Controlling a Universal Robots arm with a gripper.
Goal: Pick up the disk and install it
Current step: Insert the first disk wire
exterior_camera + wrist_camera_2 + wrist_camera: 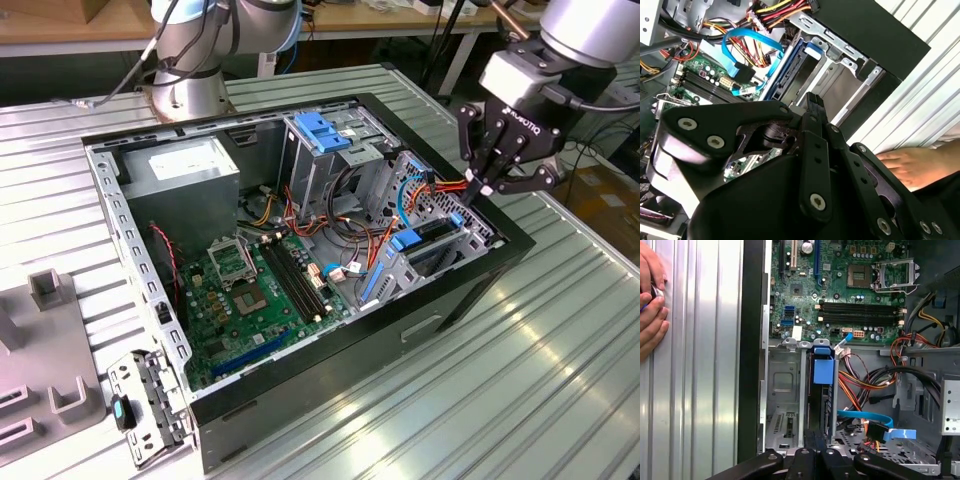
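The tool [487, 188] stands over the right end of the open computer case [150, 260] in the exterior view, its fingers drawn together to a narrow point with nothing between them, the tips above the case's edge, short of the end of the disk [432, 232]; the disk sits on edge in the drive bay [470, 245] at the case's right corner, its blue carrier tab [823, 371] facing the motherboard [250, 290] in the first wrist view, with an unfilled slot just beside it; in the second wrist view the disk [790, 70] runs along the bay wall beyond the tool's fingertips [815, 100]; judging from this, the disk is already in the bay and the tool is clear of it; the risk is that a push off the carrier's line cocks it in the rails and jams it, or the closed tips slip off the thin edge and strike the orange and blue cables [425, 190] that crowd close by; a person's hand [651, 300] rests on the ribbed worktop [560, 340] near the case, close enough to be caught if the arm swings out
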